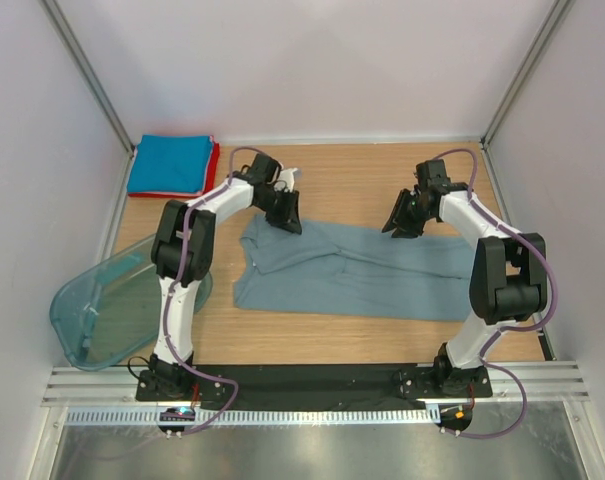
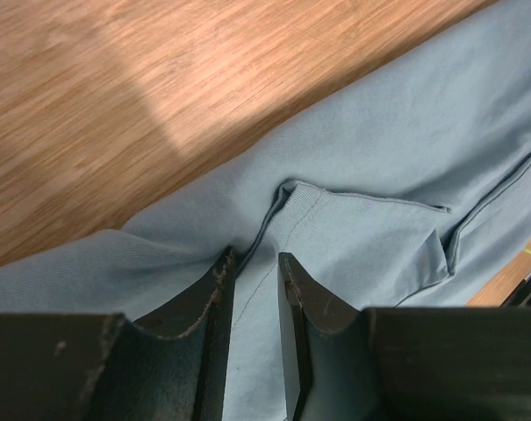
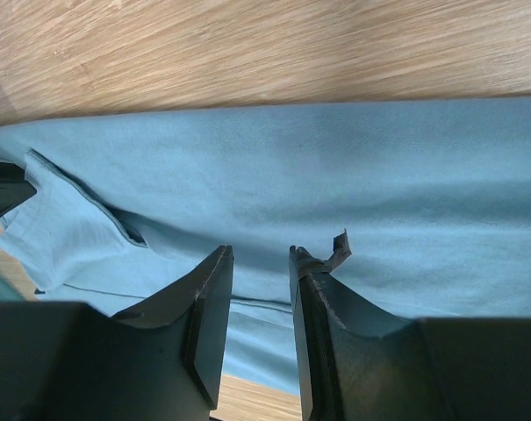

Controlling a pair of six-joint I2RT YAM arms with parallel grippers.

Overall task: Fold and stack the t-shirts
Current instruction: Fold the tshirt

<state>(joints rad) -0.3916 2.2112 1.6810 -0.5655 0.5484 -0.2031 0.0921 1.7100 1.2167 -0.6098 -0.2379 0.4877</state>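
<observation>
A dusty grey-blue t-shirt [image 1: 362, 270] lies flat on the wooden table, folded lengthwise into a long band. My left gripper [image 1: 287, 222] hangs over its far left corner. In the left wrist view the shirt [image 2: 379, 158] covers the lower and right part of the frame, and the gripper [image 2: 254, 259] has its jaws a narrow gap apart over a stitched sleeve fold. My right gripper [image 1: 397, 228] is over the shirt's far edge near the middle. Its jaws [image 3: 258, 253] are also slightly apart and empty above the cloth [image 3: 335, 167]. A bright blue folded shirt [image 1: 170, 163] lies on a red one [image 1: 215, 165] at the far left.
A translucent teal plastic tub [image 1: 112, 305] lies tipped at the near left, beside the left arm. White walls with metal frames close in the table on three sides. Bare wood [image 1: 352, 185] shows between the grippers and the back wall.
</observation>
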